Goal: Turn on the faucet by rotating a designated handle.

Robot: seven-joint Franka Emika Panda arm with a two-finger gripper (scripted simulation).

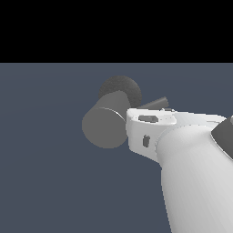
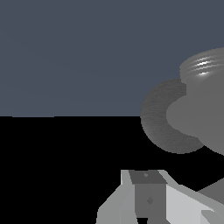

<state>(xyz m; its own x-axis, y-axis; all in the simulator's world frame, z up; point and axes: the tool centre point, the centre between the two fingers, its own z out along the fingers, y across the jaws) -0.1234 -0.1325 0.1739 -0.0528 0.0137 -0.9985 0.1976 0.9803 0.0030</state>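
Observation:
The faucet (image 1: 103, 126) is a thick matte grey cylinder with its flat round end facing the exterior camera, mounted on a darker speckled round base (image 1: 122, 87). The handle (image 1: 157, 103), a slim grey rod, sticks out toward the exterior view's right and disappears behind my white gripper (image 1: 148, 132). The gripper's body sits right against the cylinder's side, just under the handle, and hides its fingers. In the wrist view one grey finger pad (image 2: 148, 197) shows close to the base (image 2: 156, 124) and the cylinder (image 2: 197, 118). A shiny ridged grey part (image 2: 203, 65) lies beyond.
My white arm (image 1: 195, 182) fills the lower part of the exterior view's right. A flat blue-grey floor (image 1: 41, 159) lies all around the faucet.

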